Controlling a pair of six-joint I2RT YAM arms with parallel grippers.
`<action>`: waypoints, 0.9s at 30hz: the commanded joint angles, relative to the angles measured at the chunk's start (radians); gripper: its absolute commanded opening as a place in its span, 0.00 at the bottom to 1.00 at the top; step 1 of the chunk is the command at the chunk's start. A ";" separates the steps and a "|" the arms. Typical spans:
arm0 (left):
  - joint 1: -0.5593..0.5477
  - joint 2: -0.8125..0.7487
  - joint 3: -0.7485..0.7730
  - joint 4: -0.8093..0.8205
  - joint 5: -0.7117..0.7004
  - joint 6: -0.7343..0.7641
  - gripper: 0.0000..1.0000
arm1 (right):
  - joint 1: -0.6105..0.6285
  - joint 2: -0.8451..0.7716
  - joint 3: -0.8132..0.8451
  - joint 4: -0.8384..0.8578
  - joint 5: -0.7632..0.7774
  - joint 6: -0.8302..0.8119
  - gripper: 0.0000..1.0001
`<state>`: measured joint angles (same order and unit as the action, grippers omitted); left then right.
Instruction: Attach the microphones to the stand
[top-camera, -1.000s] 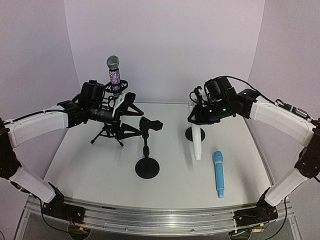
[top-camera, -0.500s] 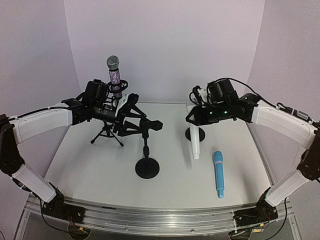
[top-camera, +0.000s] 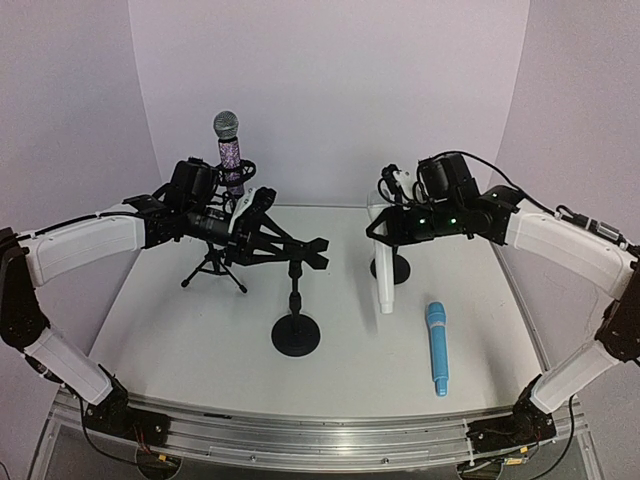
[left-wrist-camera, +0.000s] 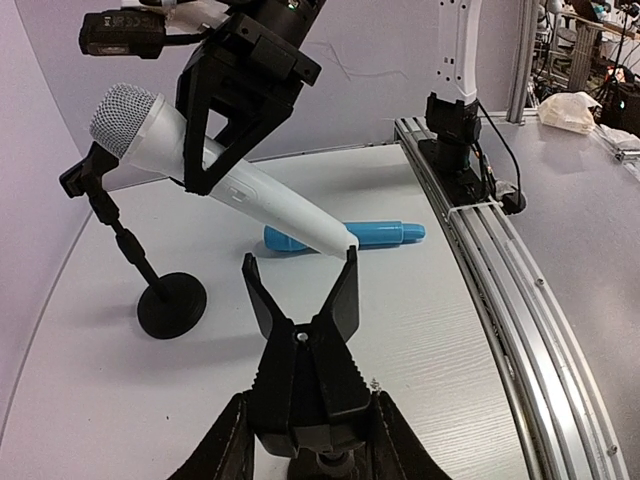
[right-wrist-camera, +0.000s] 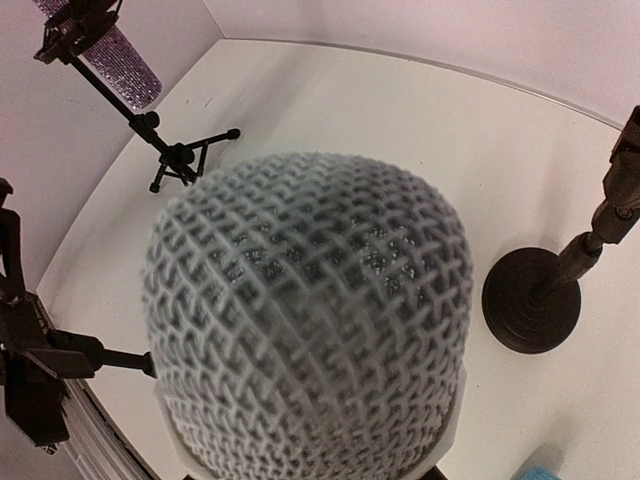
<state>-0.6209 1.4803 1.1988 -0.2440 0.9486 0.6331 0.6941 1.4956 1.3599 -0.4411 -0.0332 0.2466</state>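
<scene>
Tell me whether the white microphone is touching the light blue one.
Apart. The top external view shows a strip of table between the white microphone, hanging upright, and the light blue microphone, lying flat.

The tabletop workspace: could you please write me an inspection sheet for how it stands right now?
Surface: white table, carrying three stands and one loose microphone.
Job's things: purple microphone upright in the tripod stand; white microphone held tilted, near the rear stand; blue microphone lying flat; middle stand, clip empty.
Clutter: nothing seen.
Grippers: left gripper jaws shut on the middle stand's clip; right gripper jaws shut on the white microphone.
Cables: black cable looping over the right wrist.
Surroundings: pale walls; metal rail along the near edge.
</scene>
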 joint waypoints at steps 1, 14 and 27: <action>-0.004 -0.003 0.032 -0.018 0.001 0.041 0.12 | 0.006 -0.047 0.075 0.112 -0.083 -0.042 0.00; -0.002 -0.004 0.019 -0.002 0.014 0.019 0.00 | 0.114 -0.123 -0.160 0.646 -0.295 -0.207 0.00; -0.002 -0.002 0.012 0.030 0.009 -0.020 0.00 | 0.135 -0.033 -0.195 0.828 -0.341 -0.210 0.00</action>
<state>-0.6209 1.4803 1.1988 -0.2432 0.9653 0.6208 0.8210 1.4458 1.1702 0.2733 -0.3349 0.0410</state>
